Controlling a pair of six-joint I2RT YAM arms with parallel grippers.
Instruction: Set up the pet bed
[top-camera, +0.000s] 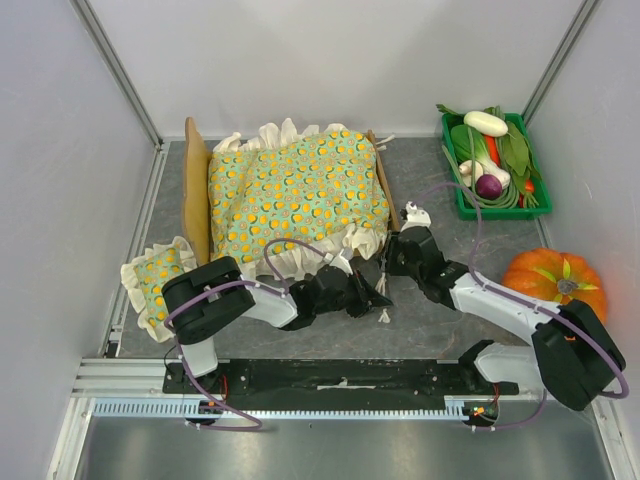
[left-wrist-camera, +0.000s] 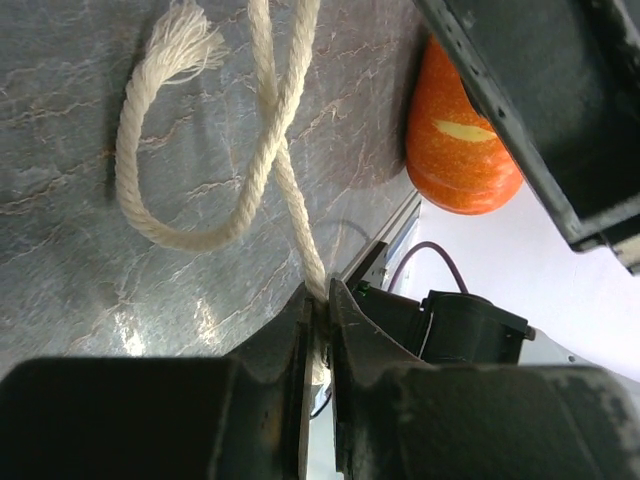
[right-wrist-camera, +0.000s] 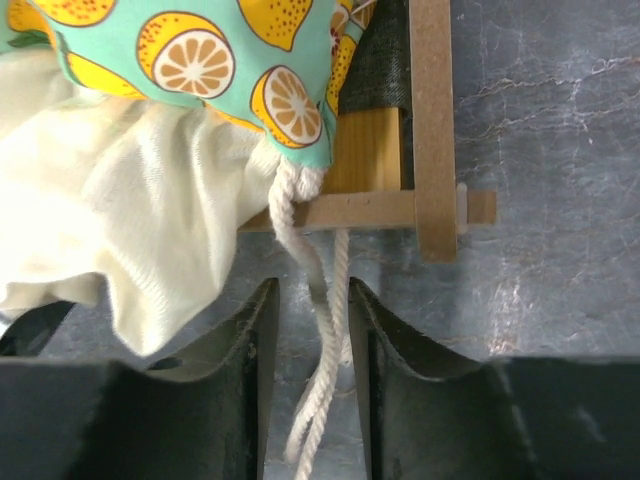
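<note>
The pet bed (top-camera: 197, 190) lies with its tall headboard on the left, and the green orange-print cushion (top-camera: 295, 190) covers its base. At the bed's near right corner, white tie cords (top-camera: 383, 292) trail onto the table. My left gripper (top-camera: 372, 295) is shut on one cord (left-wrist-camera: 200, 241), which loops over the stone surface ahead of the gripper (left-wrist-camera: 320, 295). My right gripper (right-wrist-camera: 312, 300) stands open, low over the table, with two cord strands (right-wrist-camera: 326, 371) running between its fingers. These strands hang from the cushion's corner (right-wrist-camera: 200, 50) by the wooden frame corner (right-wrist-camera: 440, 100).
A small matching pillow (top-camera: 150, 275) lies left of the headboard. An orange pumpkin (top-camera: 555, 280) sits at the right beside my right arm. A green crate of vegetables (top-camera: 495, 165) stands at the back right. Walls close in on both sides.
</note>
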